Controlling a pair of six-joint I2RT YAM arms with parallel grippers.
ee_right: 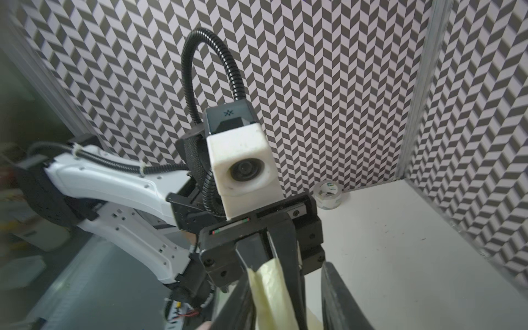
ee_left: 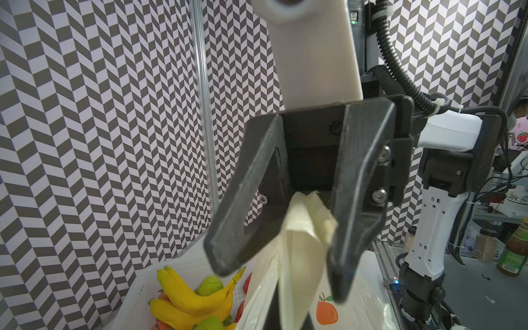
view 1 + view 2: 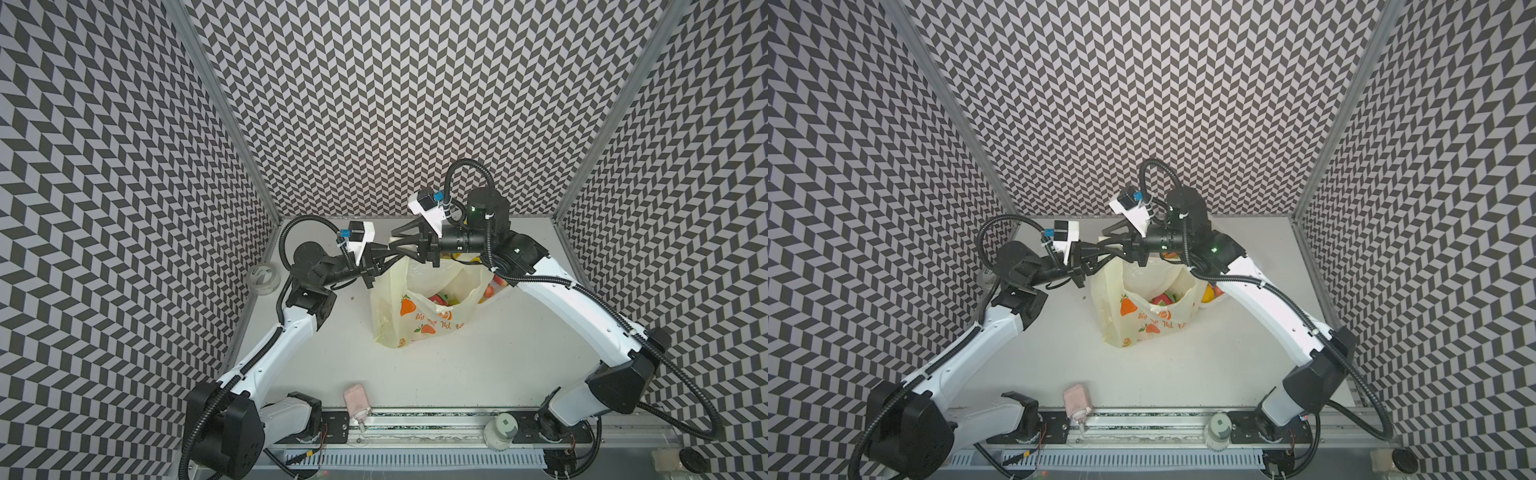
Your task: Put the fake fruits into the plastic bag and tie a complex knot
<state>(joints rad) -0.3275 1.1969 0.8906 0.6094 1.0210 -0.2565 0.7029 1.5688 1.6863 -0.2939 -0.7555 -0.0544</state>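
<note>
Chevron-patterned walls (image 3: 374,104) enclose a white table (image 3: 498,365). The plastic bag (image 3: 395,291) stands mid-table with fake fruits (image 3: 439,298) inside. The left jaws are clenched on its handle (image 1: 268,288); the right jaws are released, either side of it. A tape roll (image 3: 263,280) sits in the far left corner.

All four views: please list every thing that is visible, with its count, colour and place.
plastic bag: one, pale yellow, orange print, table centre
fake fruits: several, mixed colours, some inside bag, some in basket
basket: one, white, behind bag
tape roll: one, clear, far left edge
pink object: one, front edge
whitish round object: one, front rail
table: one, white
left gripper: one, black, shut on bag handle
right gripper: one, black, open around handle
</note>
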